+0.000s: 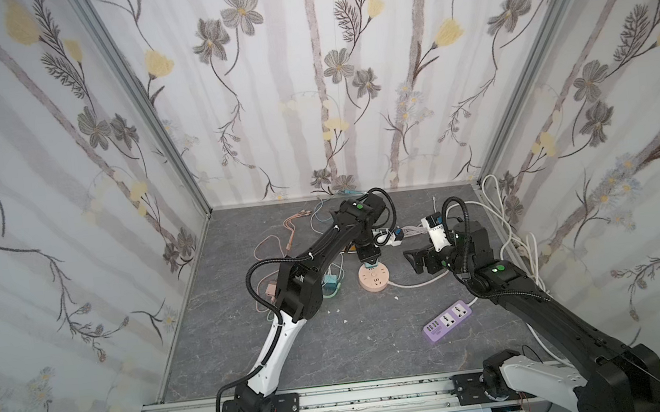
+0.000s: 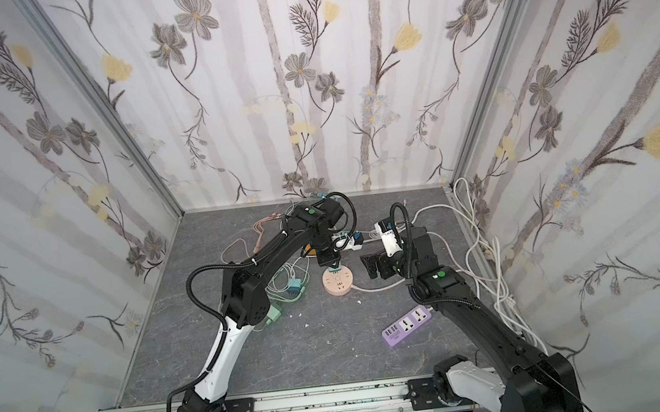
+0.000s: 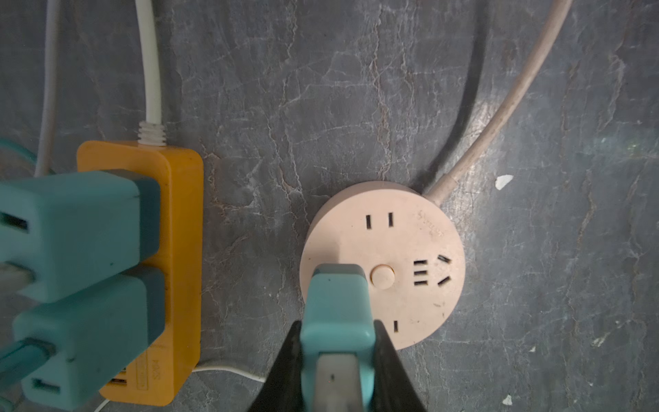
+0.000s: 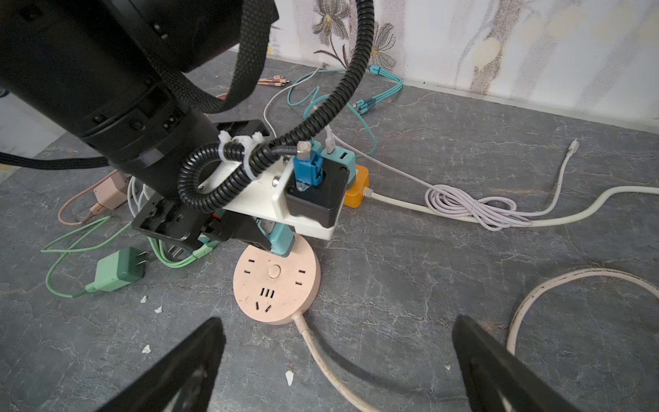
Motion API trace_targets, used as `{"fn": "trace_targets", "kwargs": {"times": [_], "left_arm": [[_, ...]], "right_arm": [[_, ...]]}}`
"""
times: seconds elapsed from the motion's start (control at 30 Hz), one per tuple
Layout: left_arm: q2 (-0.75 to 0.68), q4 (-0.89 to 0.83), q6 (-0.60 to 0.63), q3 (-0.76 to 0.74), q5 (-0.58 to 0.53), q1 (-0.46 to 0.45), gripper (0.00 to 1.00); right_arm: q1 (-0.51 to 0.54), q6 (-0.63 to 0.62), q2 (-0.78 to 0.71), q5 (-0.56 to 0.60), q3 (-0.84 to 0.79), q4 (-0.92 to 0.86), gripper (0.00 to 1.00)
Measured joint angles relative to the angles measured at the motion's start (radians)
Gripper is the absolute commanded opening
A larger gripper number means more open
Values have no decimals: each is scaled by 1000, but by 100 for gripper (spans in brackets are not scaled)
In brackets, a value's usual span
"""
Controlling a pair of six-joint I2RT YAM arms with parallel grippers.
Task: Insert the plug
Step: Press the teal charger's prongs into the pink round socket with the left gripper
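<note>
The left gripper (image 3: 338, 337) clamps the teal plug (image 3: 337, 299) standing on the round pink socket (image 3: 410, 242), its prongs hidden underneath, so seating is unclear, while the right gripper (image 4: 338, 326) hangs wide open nearby.

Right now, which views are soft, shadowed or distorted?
Left wrist view: teal plug in the left claw blurs toward the lens, round socket is sharp, its cord throws a dark shadow. Right wrist view: right claw is dark and soft. Both top views: wide-angle lens splays the frame posts.
</note>
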Motion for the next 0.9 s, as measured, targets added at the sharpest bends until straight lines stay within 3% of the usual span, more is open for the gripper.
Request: {"fn": "trace_targets", "kwargs": {"times": [0.47,0.77,0.9], "left_arm": [[-31,73,13,-114,3,0,0],[-113,225,25,-313,39,10,0],[-196,357,23,-468,38,11,0]], "right_arm": [[0,0,1,2,0,0,99],[0,0,0,19,0,-21,99],[-1,0,0,26,0,-21,99]]}}
